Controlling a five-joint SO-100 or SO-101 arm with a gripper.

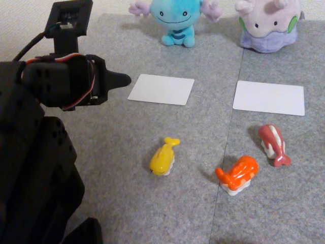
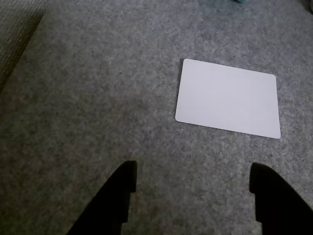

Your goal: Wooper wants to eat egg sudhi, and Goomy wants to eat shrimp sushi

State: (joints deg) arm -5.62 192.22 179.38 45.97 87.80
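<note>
Grey carpet underlies everything. Pincer [image 2: 190,198] is held part open and empty, up at left in the fixed view. Egg sudhi [image 1: 163,157] lies near centre, below Wooper's white card [image 1: 161,89]; it should be approached from above, jaws straddling its body.

- In the fixed view, the light blue smiling plush Wooper [image 1: 176,20] sits behind the left white rectangular card [image 1: 161,89]; the yellow whale-shaped egg sudhi [image 1: 163,157] lies before it.
- The pale lilac blob plush Goomy [image 1: 267,25] sits behind the right white rectangular card [image 1: 269,97].
- The orange curled-tail shrimp sushi [image 1: 237,174] lies left of the red-pink striped toy [image 1: 273,144], seemingly apart.

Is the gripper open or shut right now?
Open. In the wrist view the gripper shows its two fingers apart with bare grey mat between them, holding nothing.
</note>
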